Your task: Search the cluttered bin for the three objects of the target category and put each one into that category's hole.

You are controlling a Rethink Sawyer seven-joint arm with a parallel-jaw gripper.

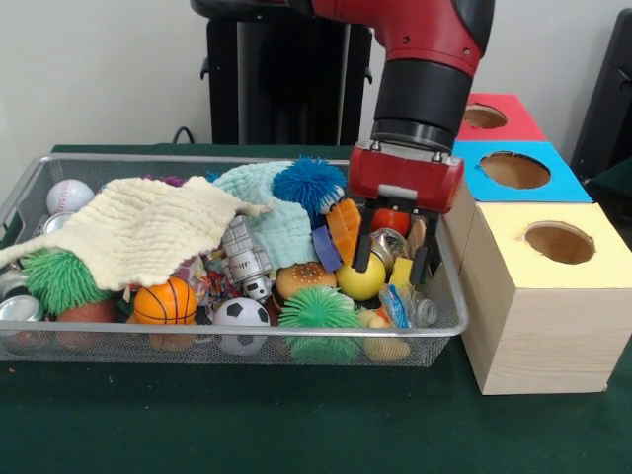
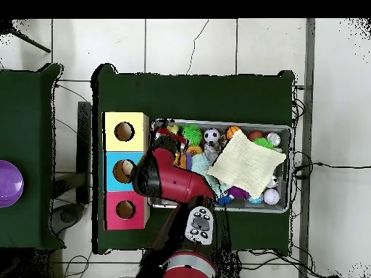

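In the front view, far to the left of the gripper [image 1: 393,265], a baseball [image 1: 68,195] lies at the left end of the wire bin [image 1: 247,341]. A cream cloth [image 1: 138,229] covers much of that side, and a green spiky ball [image 1: 59,278] sits below it. Nearer to the gripper lie a small basketball [image 1: 165,301], a soccer ball [image 1: 241,314] and a toy robot [image 1: 247,259]. A blue spiky ball [image 1: 308,185] is just to the left of the gripper's red body, and a toy burger [image 1: 305,279] and a second green spiky ball [image 1: 318,311] lie lower, left of the fingertips. The gripper is down inside the right end of the bin with its two black fingers [image 1: 362,244] apart, holding nothing. A yellow ball [image 1: 362,280] lies at the tip of the left finger. To the right of the gripper stand the yellow box [image 1: 543,296], the blue box [image 1: 513,173] and the red box [image 1: 494,118], each with a round hole on top
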